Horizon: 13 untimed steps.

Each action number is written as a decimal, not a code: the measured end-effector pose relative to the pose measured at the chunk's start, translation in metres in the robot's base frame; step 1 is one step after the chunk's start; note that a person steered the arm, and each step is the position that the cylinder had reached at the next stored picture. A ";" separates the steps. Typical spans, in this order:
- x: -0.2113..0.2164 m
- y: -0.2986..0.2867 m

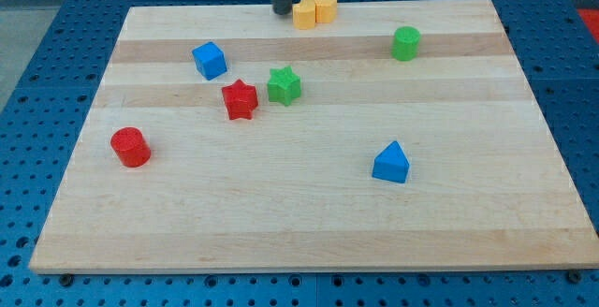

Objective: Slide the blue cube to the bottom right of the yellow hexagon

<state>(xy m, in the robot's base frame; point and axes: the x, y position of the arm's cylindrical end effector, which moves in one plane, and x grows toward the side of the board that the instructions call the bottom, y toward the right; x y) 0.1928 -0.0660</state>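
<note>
The blue cube sits on the wooden board in the upper left part of the view. The yellow hexagon sits at the view's top edge of the board, touching a second yellow block on its left. My tip is at the top of the board, just left of the two yellow blocks and up and to the right of the blue cube, well apart from the cube.
A red star and a green star lie side by side near the middle. A red cylinder is at the left, a green cylinder at the upper right, a blue triangular block at the lower right.
</note>
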 end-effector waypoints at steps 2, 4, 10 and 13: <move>0.028 -0.144; 0.149 -0.146; 0.152 -0.100; 0.135 -0.116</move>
<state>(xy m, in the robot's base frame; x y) 0.3282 -0.1818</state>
